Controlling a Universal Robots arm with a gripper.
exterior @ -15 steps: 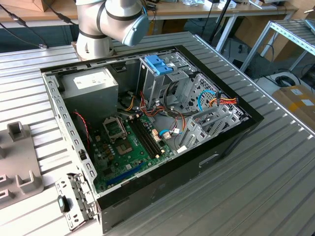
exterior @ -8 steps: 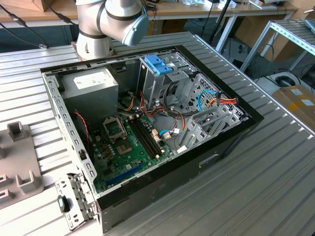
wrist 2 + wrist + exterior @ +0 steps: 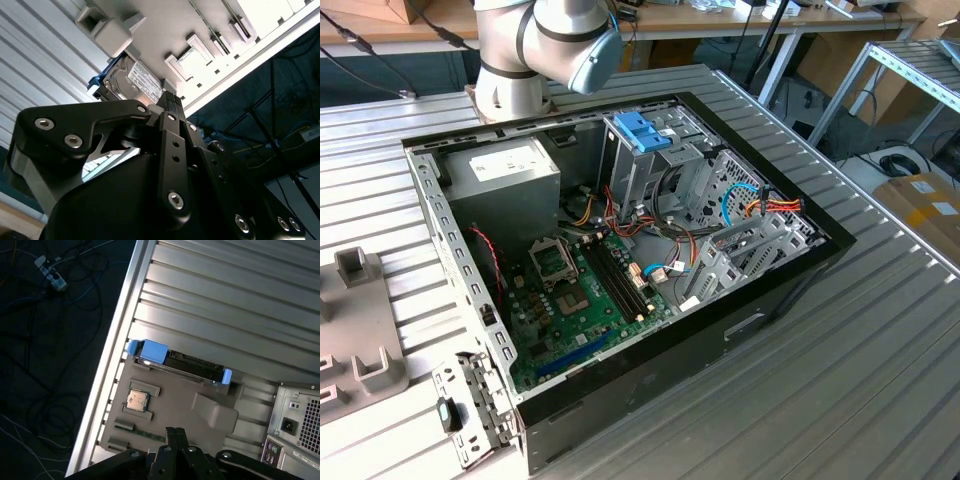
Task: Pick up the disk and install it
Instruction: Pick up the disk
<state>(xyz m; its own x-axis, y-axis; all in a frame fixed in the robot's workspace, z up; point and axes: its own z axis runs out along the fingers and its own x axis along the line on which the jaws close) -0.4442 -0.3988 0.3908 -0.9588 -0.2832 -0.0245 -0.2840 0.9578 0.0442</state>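
The gripper (image 3: pixel 175 432) had its fingers (image 3: pixel 171 436) pressed together with nothing between them. In both wrist views it hung over the grey fixture plate (image 3: pixel 175 390) and stood apart from the disk (image 3: pixel 186 366).

The disk stood on its long edge in a slot at the plate's edge that faces the open ribbed table (image 3: pixel 240 295). A light blue plastic frame (image 3: pixel 153 351) capped both of its ends. In the second wrist view its face carried a white printed label (image 3: pixel 144 80); the print could not be made out. A processor chip (image 3: pixel 137 400) sat in a pocket near the plate's adjoining edge, the edge lying along the table's side rail (image 3: pixel 112 365).

In the exterior view the arm's base (image 3: pixel 510 70) stood at the table's far edge, behind the open computer case (image 3: pixel 760 320). A link with a blue-grey end cap (image 3: pixel 595 55) ran out of frame. Inside the case, the grey power-supply box (image 3: pixel 505 185) bore a white label (image 3: pixel 505 162), and a blue plastic handle (image 3: pixel 642 130) topped the metal drive cage (image 3: pixel 635 175).
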